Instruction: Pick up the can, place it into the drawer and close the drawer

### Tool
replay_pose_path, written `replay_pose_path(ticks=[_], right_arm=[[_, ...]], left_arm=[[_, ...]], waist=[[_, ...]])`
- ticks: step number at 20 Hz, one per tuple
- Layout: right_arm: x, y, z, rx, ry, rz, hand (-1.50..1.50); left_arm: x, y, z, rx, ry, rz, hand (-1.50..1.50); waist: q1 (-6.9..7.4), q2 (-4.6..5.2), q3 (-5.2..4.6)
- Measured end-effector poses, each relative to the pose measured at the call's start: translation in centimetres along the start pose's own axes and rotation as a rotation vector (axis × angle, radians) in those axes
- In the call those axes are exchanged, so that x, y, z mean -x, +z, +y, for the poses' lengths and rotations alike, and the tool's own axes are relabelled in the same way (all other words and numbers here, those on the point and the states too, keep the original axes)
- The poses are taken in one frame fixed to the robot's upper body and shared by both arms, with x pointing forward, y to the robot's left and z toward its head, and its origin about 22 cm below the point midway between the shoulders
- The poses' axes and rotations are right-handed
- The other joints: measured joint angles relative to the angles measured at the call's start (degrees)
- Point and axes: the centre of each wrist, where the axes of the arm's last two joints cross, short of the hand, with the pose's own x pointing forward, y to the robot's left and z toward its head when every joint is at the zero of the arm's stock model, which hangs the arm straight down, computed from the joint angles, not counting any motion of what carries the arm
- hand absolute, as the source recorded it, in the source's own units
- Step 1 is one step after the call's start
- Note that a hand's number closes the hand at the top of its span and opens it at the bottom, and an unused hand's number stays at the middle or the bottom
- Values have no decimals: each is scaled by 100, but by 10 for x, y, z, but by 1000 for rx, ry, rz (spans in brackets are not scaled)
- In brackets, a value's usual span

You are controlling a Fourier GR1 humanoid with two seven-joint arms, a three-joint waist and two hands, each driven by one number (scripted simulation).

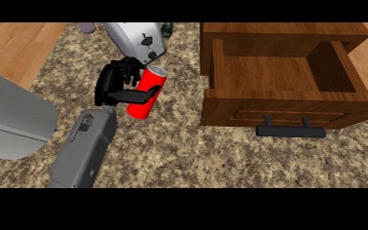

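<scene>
One hand [119,85] shows in the head view, black, at the end of a grey forearm [84,151] that comes up from the lower left. Its position at the left of the view suggests the left hand. Its fingers sit along the left side of the can [147,93] and its thumb crosses the can's front, so the hand is clamped on the can. The can is red with a silver top, tilted so that its top leans up and to the right. It is left of the drawer [280,78] and apart from it, over the speckled surface [187,156]; whether its lower end touches the surface cannot be told.

The drawer is wooden and stands pulled open, its inside bare wood, with a black handle [291,130] on its front panel at the lower side. Just above the hand lies a grey-white object [140,39] with dark spots, its upper part cut by the view's edge. A large grey shape [22,122] fills the left edge. A wooden floor [25,44] shows at the upper left corner. No other hand shows.
</scene>
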Motion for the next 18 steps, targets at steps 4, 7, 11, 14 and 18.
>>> replay_pose_path(ticks=[4,7,11,14,18], right_arm=[[1,1,4,-7,-2,-2,-150],[-1,-4,6,-11,-8,-8,-150],[-2,0,1,-17,-7,-18,-150],[2,-4,1,-19,-3,-17,-150],[-3,-8,1,-24,-10,-18,-150]], left_arm=[[-47,-12,-29,19,-4,-12,150],[-79,-18,-56,33,-13,-14,150],[-115,-26,-86,49,-38,-31,150],[-144,-35,-109,58,-51,-51,150],[-172,-48,-136,71,-67,-72,150]], waist=[[-50,20,-5],[-105,40,-7],[-171,60,-10],[-198,72,-10],[-232,84,-11]])
